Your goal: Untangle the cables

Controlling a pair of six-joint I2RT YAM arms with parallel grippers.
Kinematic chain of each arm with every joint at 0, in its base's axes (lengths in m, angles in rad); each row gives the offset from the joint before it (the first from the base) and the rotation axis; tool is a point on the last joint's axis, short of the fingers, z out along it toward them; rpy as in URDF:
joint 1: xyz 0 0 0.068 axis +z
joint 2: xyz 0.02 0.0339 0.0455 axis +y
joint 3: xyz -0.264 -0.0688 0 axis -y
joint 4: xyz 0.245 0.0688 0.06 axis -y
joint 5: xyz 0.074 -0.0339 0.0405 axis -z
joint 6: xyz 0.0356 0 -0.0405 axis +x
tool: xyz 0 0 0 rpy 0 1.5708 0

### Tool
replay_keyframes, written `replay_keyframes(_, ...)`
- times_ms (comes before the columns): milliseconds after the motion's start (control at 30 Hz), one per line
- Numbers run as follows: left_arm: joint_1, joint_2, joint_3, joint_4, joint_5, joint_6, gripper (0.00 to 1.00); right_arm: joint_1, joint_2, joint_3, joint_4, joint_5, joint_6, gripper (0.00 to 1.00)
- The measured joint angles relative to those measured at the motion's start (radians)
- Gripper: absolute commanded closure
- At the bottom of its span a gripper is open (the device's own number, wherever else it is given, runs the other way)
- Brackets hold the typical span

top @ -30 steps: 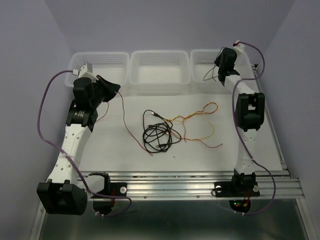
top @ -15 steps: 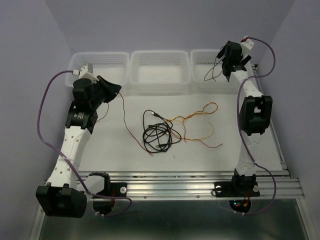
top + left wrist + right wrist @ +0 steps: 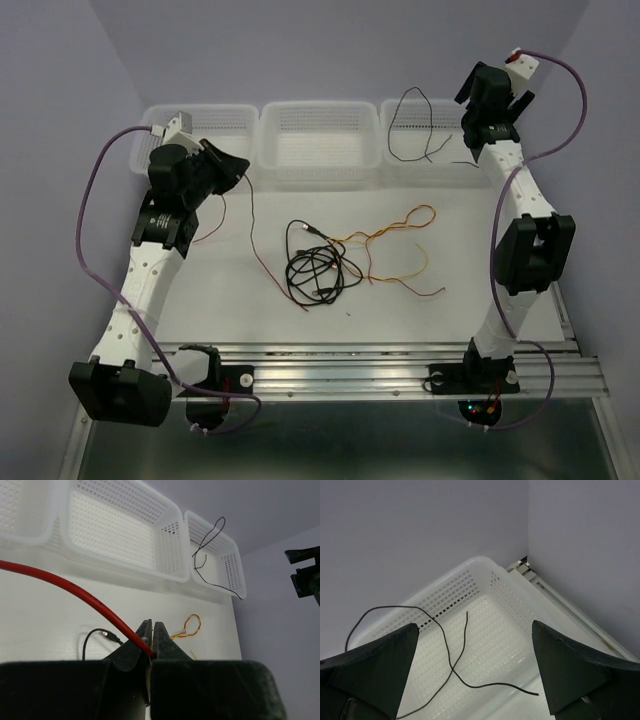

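Fingers [image 3: 370, 665] on the right gripper [image 3: 490, 100] just parted, dropping a black cable [image 3: 415, 125] into the table's [image 3: 220, 300] far-right corner basket [image 3: 405, 170]: one strand sorted; left gripper [image 3: 152, 626] clamps the red cable [image 3: 75, 590].

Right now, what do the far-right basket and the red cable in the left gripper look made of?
The far-right basket: white moulded plastic, slightly translucent, going by its perforated walls and rounded rim. The red cable: smooth, glossy insulation, probably plastic or rubber; it bends softly.

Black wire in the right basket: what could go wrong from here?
The black wire loops above the right basket, one end over its near rim; it might slide out. The left end effector is shut on the red cable, which runs toward the black coil; pulling may tighten that tangle.
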Motion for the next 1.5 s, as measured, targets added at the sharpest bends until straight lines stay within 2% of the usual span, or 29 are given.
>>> replay_keyframes(200,-0.057,0.086,0.134,-0.007,-0.003,0.017,1.00,0.000,-0.100,-0.136,-0.006,-0.096,-0.034,0.00)
replay_keyframes(367,-0.116,0.209,0.344,-0.034,0.000,0.045,1.00,0.000,-0.266,-0.308,0.012,-0.210,-0.043,0.00)
replay_keyframes(533,-0.163,0.418,0.706,-0.057,0.058,0.077,1.00,0.000,-0.422,-0.431,0.068,-0.322,-0.055,0.00)
replay_keyframes(667,-0.178,0.652,1.111,-0.054,0.164,0.079,1.00,0.000,-0.510,-0.512,0.100,-0.399,-0.062,0.00)
replay_keyframes(733,-0.180,0.768,1.297,0.001,0.219,0.052,1.00,0.000,-0.542,-0.554,0.118,-0.425,-0.061,0.00)
replay_keyframes(800,-0.181,0.835,1.366,0.131,0.278,0.005,1.00,0.000,-0.566,-0.594,0.126,-0.453,-0.061,0.00)
replay_keyframes(933,-0.182,0.901,1.369,0.360,0.288,-0.071,1.00,0.000,-0.584,-0.656,0.152,-0.513,-0.058,0.00)
replay_keyframes(1100,-0.182,1.011,1.387,0.532,0.203,-0.073,1.00,0.000,-0.584,-0.697,0.162,-0.569,-0.059,0.00)
replay_keyframes(1300,-0.182,1.176,1.389,0.677,0.122,-0.071,1.00,0.000,-0.592,-0.714,0.167,-0.585,-0.059,0.00)
replay_keyframes(1500,-0.182,1.347,1.389,0.745,0.084,-0.080,1.00,0.000,-0.599,-0.721,0.167,-0.595,-0.053,0.00)
